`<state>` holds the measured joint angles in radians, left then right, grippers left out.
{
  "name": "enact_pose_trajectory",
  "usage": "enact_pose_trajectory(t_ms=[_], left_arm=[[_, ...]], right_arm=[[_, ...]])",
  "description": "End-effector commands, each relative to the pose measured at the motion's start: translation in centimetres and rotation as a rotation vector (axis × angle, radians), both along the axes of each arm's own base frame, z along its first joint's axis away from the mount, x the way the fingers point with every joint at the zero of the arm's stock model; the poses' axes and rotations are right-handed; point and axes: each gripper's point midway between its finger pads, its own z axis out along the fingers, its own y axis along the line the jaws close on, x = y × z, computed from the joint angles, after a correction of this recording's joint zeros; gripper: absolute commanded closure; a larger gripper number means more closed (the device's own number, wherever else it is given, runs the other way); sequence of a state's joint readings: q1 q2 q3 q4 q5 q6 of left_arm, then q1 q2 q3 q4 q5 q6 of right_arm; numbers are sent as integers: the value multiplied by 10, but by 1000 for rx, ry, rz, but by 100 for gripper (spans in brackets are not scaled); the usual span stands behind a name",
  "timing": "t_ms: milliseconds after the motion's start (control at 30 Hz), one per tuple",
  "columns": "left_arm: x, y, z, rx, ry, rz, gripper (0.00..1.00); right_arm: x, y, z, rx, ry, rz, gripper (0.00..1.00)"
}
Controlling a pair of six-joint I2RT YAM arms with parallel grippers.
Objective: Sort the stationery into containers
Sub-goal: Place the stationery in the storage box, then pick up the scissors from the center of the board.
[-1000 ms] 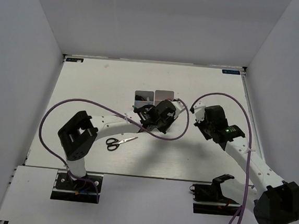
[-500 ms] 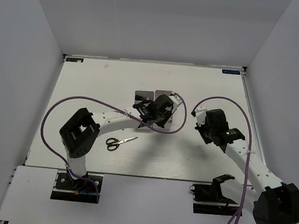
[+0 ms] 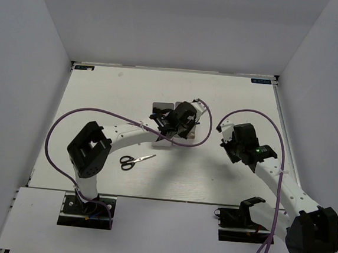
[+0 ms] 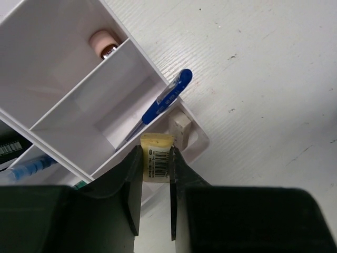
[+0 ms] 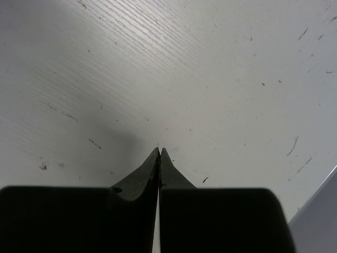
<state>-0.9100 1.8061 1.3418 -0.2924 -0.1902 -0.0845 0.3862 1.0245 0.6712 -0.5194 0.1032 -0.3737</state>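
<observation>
**Q:** What is the left gripper [image 4: 155,156] doing?

**A:** It is clamped on a beige block [image 4: 157,141] with a barcode label. Its fingers pinch the block's two flat sides. The block hangs directly over the near edge of the bins [image 4: 79,84], probably so that it can be dropped straight in.

**Q:** What is in the bins?

**A:** A blue pen [image 4: 160,103] is just ahead of the fingertips. It leans in the nearest compartment with one end poking over the rim. A white eraser [image 4: 179,129] is just ahead and to the right. It appears to sit in a narrow end pocket. Further ahead and to the left, the next compartment holds a pink-capped item [image 4: 102,43]. More items beside the left finger are too cropped to identify.

**Q:** What is the state of the right gripper [image 5: 159,153]?

**A:** Its tips are pressed together with nothing between them. They point at bare table [image 5: 210,79], apparently parked clear of the left arm's work.

**Q:** What remains to be sorted?

**A:** The scissors [image 3: 135,160] lie on the table, well behind the left gripper.
</observation>
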Motion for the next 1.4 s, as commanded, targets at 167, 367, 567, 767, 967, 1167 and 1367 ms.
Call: enact_pose_trajectory(t_ms=[167,367,567,767,967,1167,1367], left_arm=[[11,5,15,-9,-28,30,58],[6,6,24,-43,-28,23,51],[-10,-1,45,-92,-42,-14,67],[-54,23,97,-181,-104,-49,100],[-107,105,44,46,43,-103,49],[-134,190,-13,164,214,65,63],[-126,251,-38,118,314,478,95]], right_arm=[[3,5,6,35,-27,4,85],[3,7,9,48,-32,17,70],[-4,19,15,101,-27,85,73],[-40,73,30,299,5,486,95],[-52,96,38,407,36,596,74],[-53,95,32,401,62,593,66],[-53,93,28,399,68,580,66]])
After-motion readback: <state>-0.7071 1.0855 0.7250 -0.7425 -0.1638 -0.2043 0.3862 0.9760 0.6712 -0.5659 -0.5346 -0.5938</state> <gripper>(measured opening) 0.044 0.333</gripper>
